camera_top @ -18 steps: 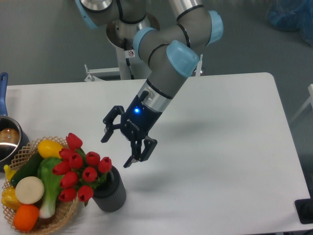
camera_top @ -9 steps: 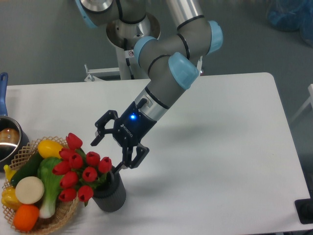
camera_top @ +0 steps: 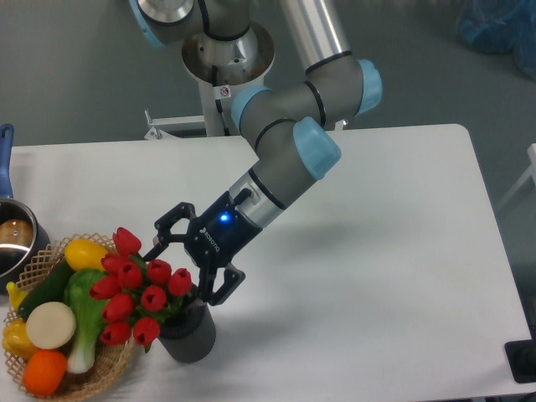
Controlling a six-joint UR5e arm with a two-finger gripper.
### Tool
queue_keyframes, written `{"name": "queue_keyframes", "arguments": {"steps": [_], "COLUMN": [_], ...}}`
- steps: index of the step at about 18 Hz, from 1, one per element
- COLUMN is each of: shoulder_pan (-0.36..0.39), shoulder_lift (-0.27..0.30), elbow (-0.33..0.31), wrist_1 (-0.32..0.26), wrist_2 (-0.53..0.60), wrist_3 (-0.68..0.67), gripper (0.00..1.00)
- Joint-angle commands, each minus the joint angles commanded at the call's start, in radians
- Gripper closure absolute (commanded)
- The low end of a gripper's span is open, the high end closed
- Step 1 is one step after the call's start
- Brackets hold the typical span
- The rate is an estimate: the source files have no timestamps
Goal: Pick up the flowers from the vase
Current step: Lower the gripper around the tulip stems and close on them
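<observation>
Since a second ago the gripper (camera_top: 186, 264) has moved level toward the front and to the left, from well clear of the bunch to right at its upper right edge; the flowers, vase and basket have not shifted.

Nearest the camera, the dark ribbed vase (camera_top: 191, 333) stands upright on the white table (camera_top: 377, 251), close to its front edge. The flowers (camera_top: 138, 285), red tulips with green stems, sit in the vase and lean out to the left, spreading wider than the vase and overhanging the basket (camera_top: 33, 261) beside it. The wicker basket holds vegetables (camera_top: 59, 318): green, yellow, orange and a pale round one.

Just behind the bunch, the gripper's fingers are spread apart and hold nothing. One finger (camera_top: 164, 236) is at the upper side of the blooms, the other (camera_top: 219, 285) at the right side, just above the vase's mouth. Whether either finger touches a bloom cannot be told. A blue light glows on the gripper's body.

Farther left, a steel pot (camera_top: 12, 239) with a blue handle sits at the table's edge. The arm (camera_top: 293, 159) rises toward its base behind the table.
</observation>
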Motion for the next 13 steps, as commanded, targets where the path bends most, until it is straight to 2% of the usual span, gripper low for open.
{"name": "queue_keyframes", "arguments": {"steps": [1,2,4,5,6,7,8,13], "shoulder_pan": [0.0,-0.002,-0.002,-0.002,-0.002,-0.002,-0.002,0.0], "shoulder_lift": [-0.006,-0.009,-0.009,-0.011,-0.011,-0.011,-0.009,0.001], "elbow": [0.005,0.008,0.009,0.015,0.023,0.028,0.032,0.04], "wrist_1": [0.0,0.0,0.0,0.002,0.0,0.0,0.0,0.0], "wrist_2": [0.0,0.0,0.0,0.002,0.0,0.0,0.002,0.002], "wrist_3": [0.0,0.0,0.0,0.003,0.003,0.003,0.003,0.0], "gripper": [0.02,0.1,0.65,0.82,0.92,0.98,1.0,1.0]}}
